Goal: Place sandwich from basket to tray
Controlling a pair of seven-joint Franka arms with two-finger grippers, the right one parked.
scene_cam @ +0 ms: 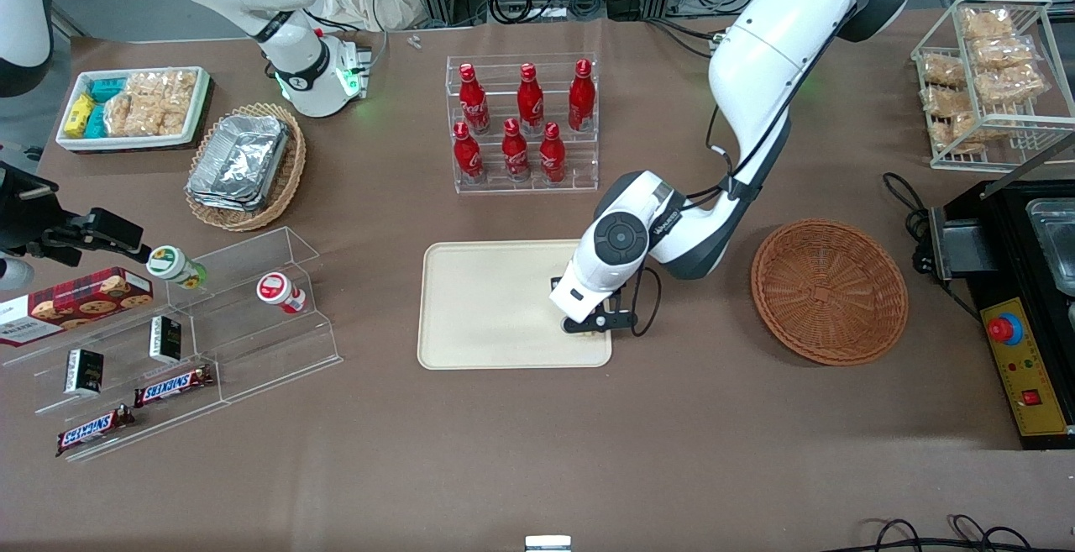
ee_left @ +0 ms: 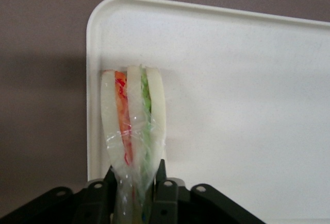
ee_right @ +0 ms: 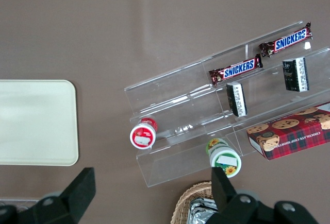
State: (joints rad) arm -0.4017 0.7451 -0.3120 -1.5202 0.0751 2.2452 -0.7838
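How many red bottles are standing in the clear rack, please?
6, all in the clear rack: three on the upper step and three on the lower step. None seems hidden. The claw holds the sandwich over the tray.

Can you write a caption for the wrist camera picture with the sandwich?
Black pincer shut on a clear-wrapped triangular white-bread sandwich over a corner of the cream-beige rectangular plastic tray.

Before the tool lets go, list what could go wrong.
1. The tool pinches the sandwich by its narrow wrapped end; the clear wrap might cling and drag it on release.
2. The sandwich sits close to the tray rim near a corner, so it could tip onto the rim or the table.
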